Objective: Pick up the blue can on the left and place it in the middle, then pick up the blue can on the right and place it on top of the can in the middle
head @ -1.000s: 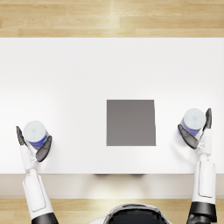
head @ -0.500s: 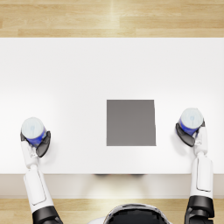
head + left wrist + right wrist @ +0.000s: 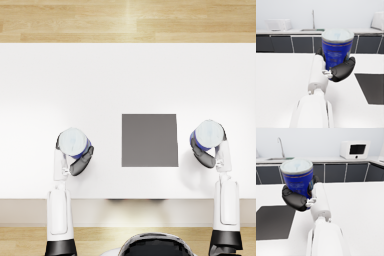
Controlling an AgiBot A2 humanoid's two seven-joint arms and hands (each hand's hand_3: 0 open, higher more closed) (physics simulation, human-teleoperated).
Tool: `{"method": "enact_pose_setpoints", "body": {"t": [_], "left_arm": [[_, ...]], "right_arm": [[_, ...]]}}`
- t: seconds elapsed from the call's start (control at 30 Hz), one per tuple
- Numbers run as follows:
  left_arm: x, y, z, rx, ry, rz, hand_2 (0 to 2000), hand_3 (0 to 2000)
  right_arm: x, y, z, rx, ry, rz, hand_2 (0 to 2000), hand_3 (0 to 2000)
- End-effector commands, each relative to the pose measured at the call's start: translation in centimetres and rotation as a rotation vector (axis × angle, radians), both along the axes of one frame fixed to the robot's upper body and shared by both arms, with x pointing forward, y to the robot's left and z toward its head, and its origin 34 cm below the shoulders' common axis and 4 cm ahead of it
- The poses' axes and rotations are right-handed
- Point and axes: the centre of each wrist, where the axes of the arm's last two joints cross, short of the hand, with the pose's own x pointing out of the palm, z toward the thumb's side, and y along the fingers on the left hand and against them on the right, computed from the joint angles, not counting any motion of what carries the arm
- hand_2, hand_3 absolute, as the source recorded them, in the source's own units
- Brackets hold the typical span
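Blue with a pale foil lid, the left can [image 3: 74, 142] sat in the grip of the left hand [image 3: 79, 159], whose dark fingers were wrapped around its lower wall. Against the head views from a second and half a second before, this can looked larger and had drifted toward the table's middle, which I read as the hand having closed, lifted it off the white table [image 3: 100, 80] and started it inward; the left wrist view agreed, showing the can [image 3: 337, 51] upright in the hand [image 3: 339, 70] with its base seemingly clear of the surface.

Between the cans lay the dark grey mat [image 3: 149, 139], bare, with neither can touching it yet. It marked the middle, so the first placement was still to come.

Further right, the right can [image 3: 208, 136] was likewise clasped by the right hand [image 3: 206, 152], fingers closed around its side. It too appeared bigger and nearer the mat than in the earlier views, so probably raised as well. The right wrist view showed the can [image 3: 297, 178] standing upright in the hand [image 3: 296, 199].

Both grasps seemed secured; the left can's set-down on the mat should come first.
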Motion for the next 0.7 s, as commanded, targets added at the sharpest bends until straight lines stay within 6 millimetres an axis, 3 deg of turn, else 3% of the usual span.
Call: {"method": "enact_pose_setpoints", "body": {"t": [0.03, 0.23, 0.33, 0.5, 0.7], "left_arm": [[1.3, -4.6, 1.5, 0.017, -0.049, -0.162, 2000, 1520], [3.5, -9.6, 1.9, 0.001, -0.04, -0.303, 2000, 1520], [4.6, -12.0, 1.5, -0.119, 0.015, -0.384, 2000, 1520], [6.1, -15.1, -0.8, -0.181, 0.15, -0.451, 2000, 1520], [6.4, -16.4, -4.0, -0.202, 0.117, -0.488, 2000, 1520]], "right_arm": [[0.0, 0.9, 2.6, -0.008, -0.093, 0.03, 2000, 1520], [0.3, 0.7, 3.1, 0.007, -0.109, 0.014, 2000, 1520], [0.1, 0.9, 4.0, 0.008, -0.145, 0.019, 2000, 1520], [0.0, 1.5, 5.6, 0.007, -0.204, 0.043, 2000, 1520], [-0.3, 2.0, 6.1, 0.01, -0.228, 0.057, 2000, 1520]]}}
